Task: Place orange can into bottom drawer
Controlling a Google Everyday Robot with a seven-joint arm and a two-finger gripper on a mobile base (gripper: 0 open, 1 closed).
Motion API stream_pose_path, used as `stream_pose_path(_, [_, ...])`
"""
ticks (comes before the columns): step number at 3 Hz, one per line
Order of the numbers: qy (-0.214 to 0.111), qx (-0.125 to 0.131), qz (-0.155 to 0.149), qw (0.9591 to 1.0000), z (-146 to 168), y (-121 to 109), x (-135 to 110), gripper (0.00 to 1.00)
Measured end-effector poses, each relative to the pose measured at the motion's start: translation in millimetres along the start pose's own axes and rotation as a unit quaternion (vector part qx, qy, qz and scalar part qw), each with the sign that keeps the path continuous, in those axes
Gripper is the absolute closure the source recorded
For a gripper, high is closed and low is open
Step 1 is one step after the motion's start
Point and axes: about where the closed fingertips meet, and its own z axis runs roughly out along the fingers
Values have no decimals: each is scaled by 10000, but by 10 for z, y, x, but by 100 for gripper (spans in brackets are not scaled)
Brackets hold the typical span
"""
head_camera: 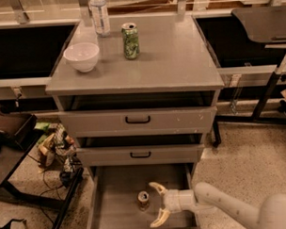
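Note:
The orange can (143,200) stands upright on the floor of the bottom drawer (119,209), which is pulled out under the two upper drawers. My gripper (154,205) reaches in from the lower right and sits just right of the can. Its two pale fingers (158,187) are spread wide apart, one behind and one in front of the can's right side. The can stands free on the drawer floor, with nothing holding it.
On the cabinet top (178,58) stand a green patterned can (130,40), a white bowl (81,56) and a clear bottle (100,15). Clutter and cables (57,152) lie on the floor to the left. A black table leg (267,93) stands at the right.

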Motion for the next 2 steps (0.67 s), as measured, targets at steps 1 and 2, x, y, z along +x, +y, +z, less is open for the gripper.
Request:
stream_pose_path(1, [810,337,-120,9961,-659,33,-226,0])
stream_pose_path(2, [1764,595,99,9825,-1130,137,-325,0])
